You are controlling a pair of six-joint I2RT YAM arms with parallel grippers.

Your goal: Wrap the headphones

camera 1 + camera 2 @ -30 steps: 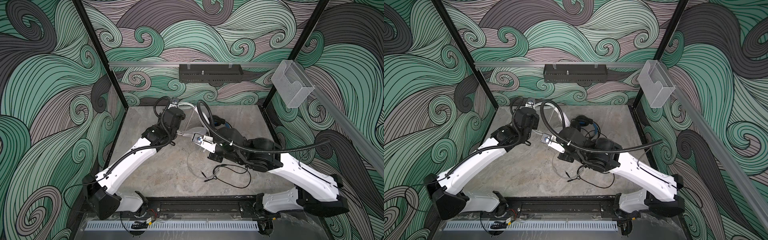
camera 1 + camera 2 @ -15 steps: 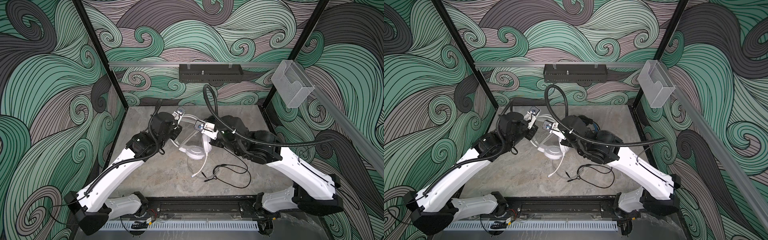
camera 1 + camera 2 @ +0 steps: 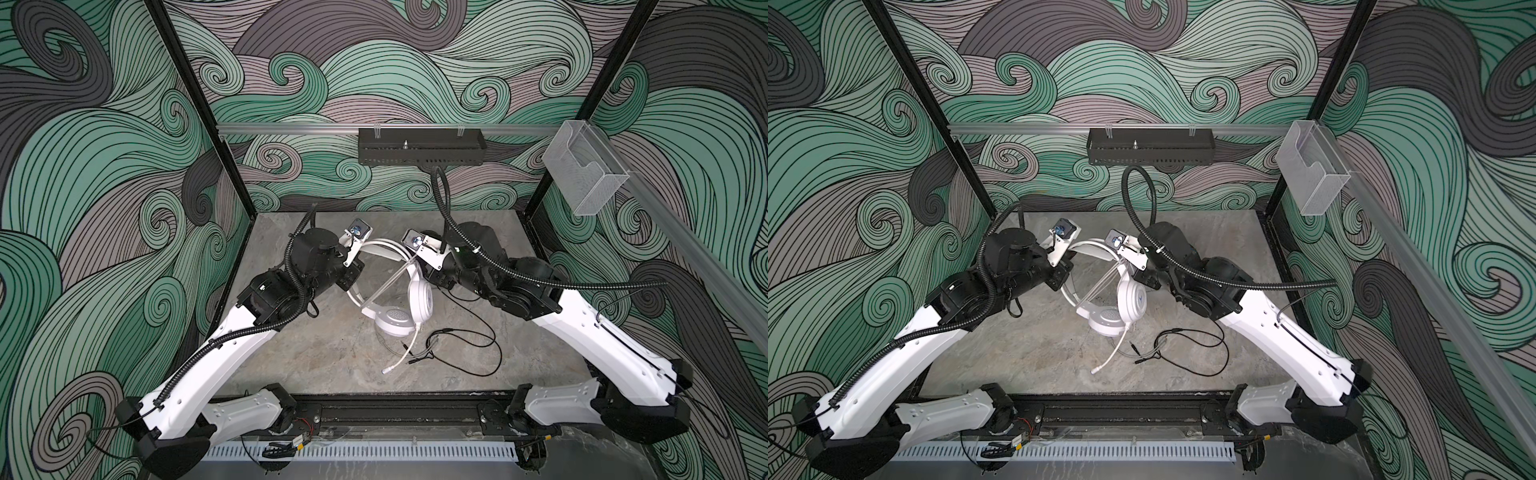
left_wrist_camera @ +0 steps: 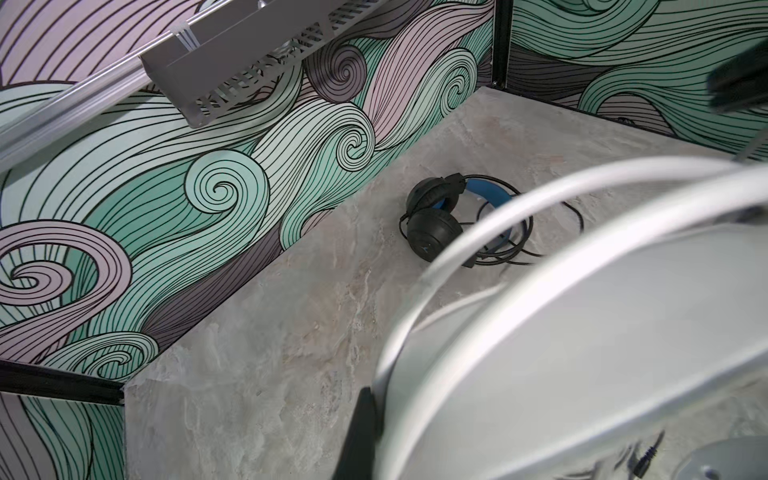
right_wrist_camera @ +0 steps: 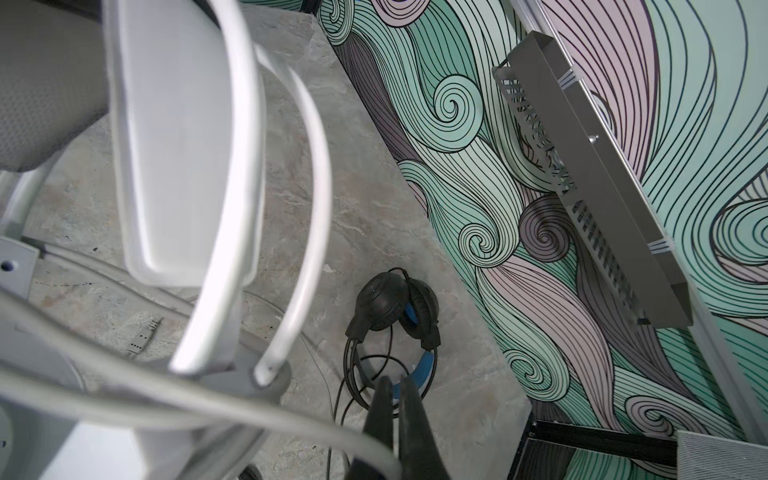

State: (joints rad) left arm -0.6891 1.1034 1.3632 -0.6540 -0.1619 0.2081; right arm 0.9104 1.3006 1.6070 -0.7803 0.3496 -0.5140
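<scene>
Black fingers of the right pincer (image 5: 395,401) are seen pressed together, and the pale cord (image 3: 386,284) is led right up to their base, so a pinch on that cord is judged likely. Across the gap, the left pincer (image 3: 353,278) is closed too, apparently on the thin wire arch of the white headset (image 3: 395,326). Between the two, that headset is held up over the middle of the counter (image 3: 324,353), headband uppermost and ear cups hanging low. Whether the lower cup touches the stone cannot be told.

A strand or two of pale cord is drawn taut across the open frame, from beside the right pincer down toward the lower cup. So the winding is judged to be only begun: few turns are laid, and a slack tail with its plug seems to be left lying on the counter below.

Further out, nothing has been done for the black headset (image 4: 434,232). It is lying on its side near the back wall, with the black cord (image 3: 494,341) sprawled in loose loops, one reaching forward beside the white mic boom (image 3: 400,353). Well under half of the job is reckoned finished.
</scene>
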